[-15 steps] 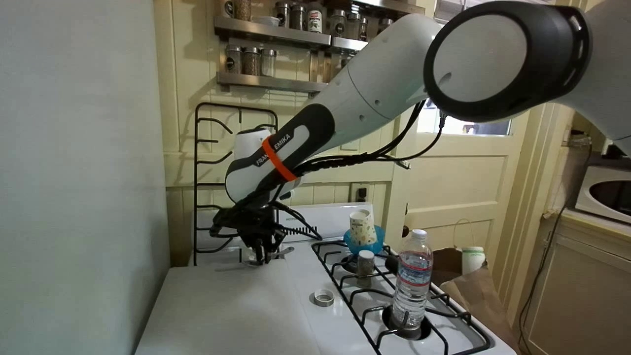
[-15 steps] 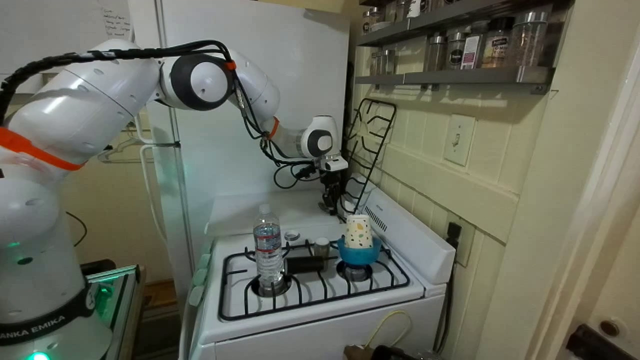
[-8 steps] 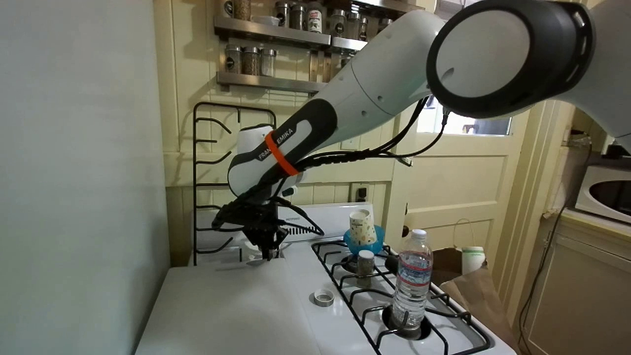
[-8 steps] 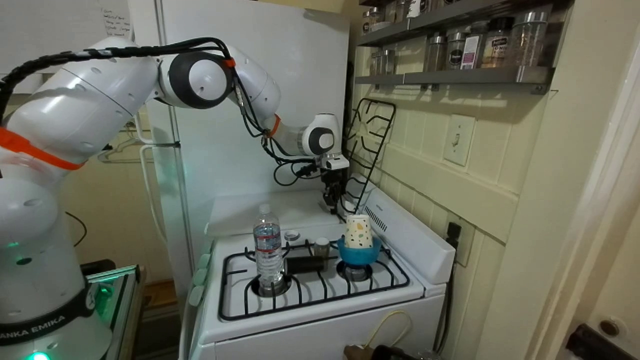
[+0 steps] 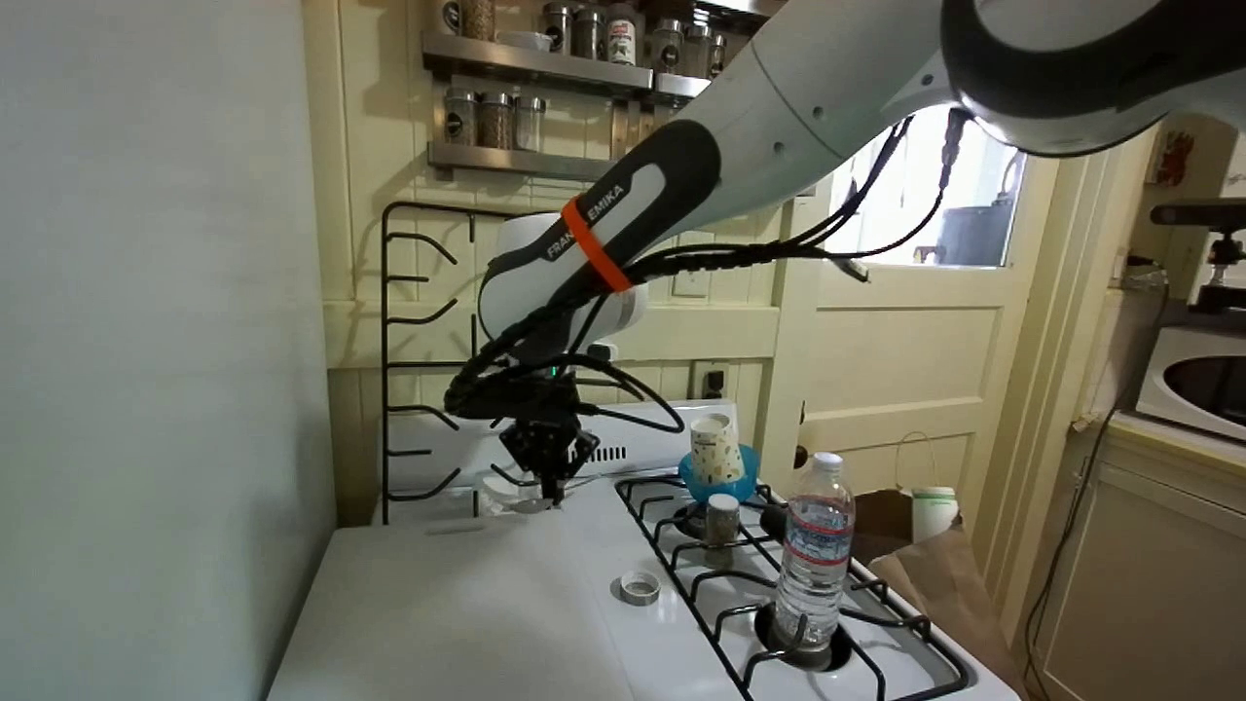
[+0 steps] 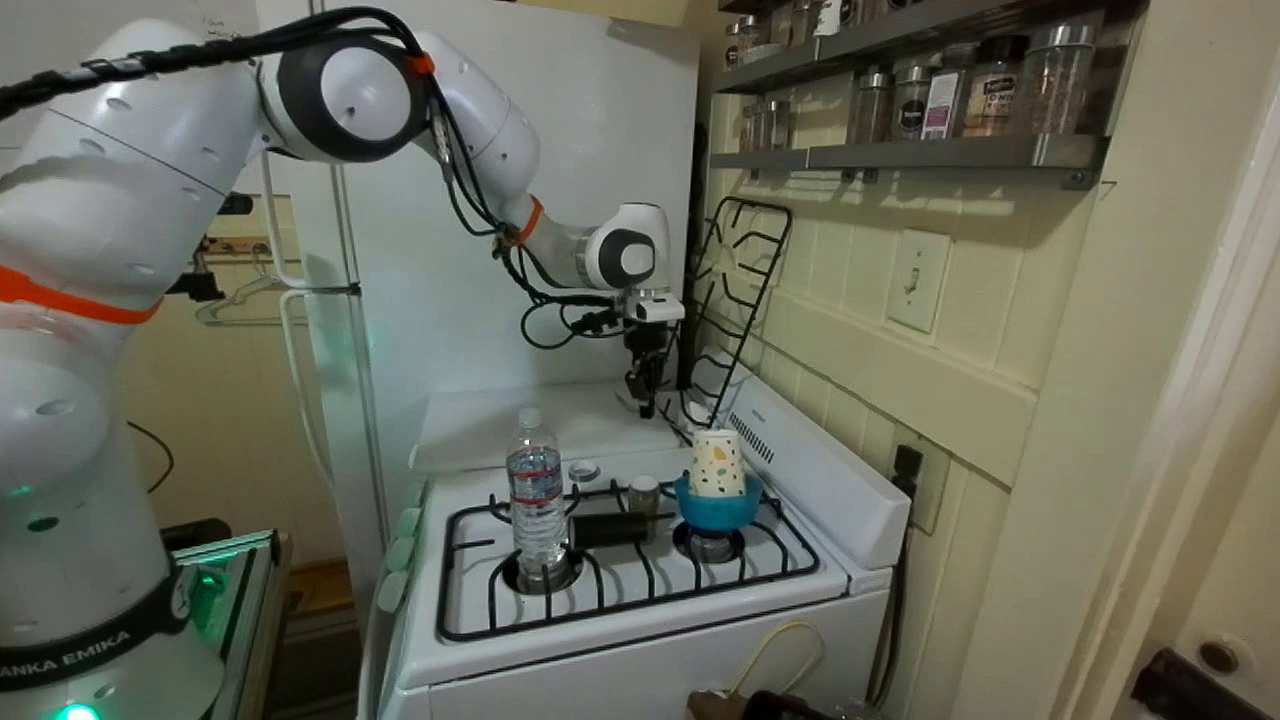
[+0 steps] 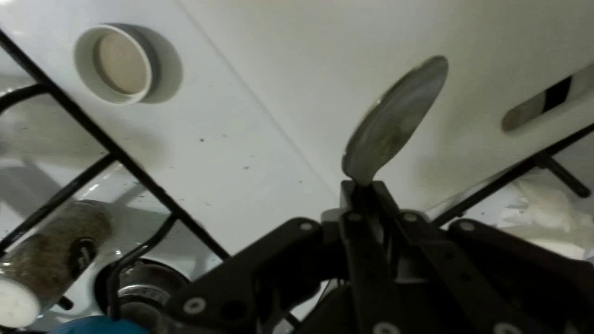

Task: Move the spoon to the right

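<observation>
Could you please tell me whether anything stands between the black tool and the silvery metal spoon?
Nothing visible does: in the wrist view, the black tool is closed directly on the silvery metal spoon, at its narrow neck, with no other object between them.

Door window [image 5: 905, 190]: glaring, nearly white
Robot base [image 6: 90, 580]: green glow
White ring [image 7: 86, 65]: shadow to its right, wrist view
Spoon [image 7: 397, 120]: soft-edged, dull sheen
Claw [image 7: 363, 188]: very dark, detail lost in both exterior views
</observation>
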### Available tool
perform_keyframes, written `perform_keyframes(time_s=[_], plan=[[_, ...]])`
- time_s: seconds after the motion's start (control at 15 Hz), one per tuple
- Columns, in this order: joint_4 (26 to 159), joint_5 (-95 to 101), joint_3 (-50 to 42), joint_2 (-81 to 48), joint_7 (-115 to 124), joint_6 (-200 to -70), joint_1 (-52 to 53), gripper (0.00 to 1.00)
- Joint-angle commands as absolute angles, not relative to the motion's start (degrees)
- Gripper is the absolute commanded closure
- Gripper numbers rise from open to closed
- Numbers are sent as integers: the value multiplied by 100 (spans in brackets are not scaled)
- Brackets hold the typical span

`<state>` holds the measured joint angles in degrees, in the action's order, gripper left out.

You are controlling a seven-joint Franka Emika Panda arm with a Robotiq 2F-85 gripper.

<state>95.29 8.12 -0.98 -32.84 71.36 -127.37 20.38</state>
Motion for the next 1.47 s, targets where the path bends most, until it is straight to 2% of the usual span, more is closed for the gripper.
perform_keyframes(time_s=[0.0,0.53,1.0,1.4], plan=[[10862,577,17,-2256,7022,-12886,1723,98],[12361,-824,379,-840,5256,-13799,863,98],[13026,-2410,523,107,2201,-13611,572,98],[13507,-3193,322,851,1283,-13643,481,98]])
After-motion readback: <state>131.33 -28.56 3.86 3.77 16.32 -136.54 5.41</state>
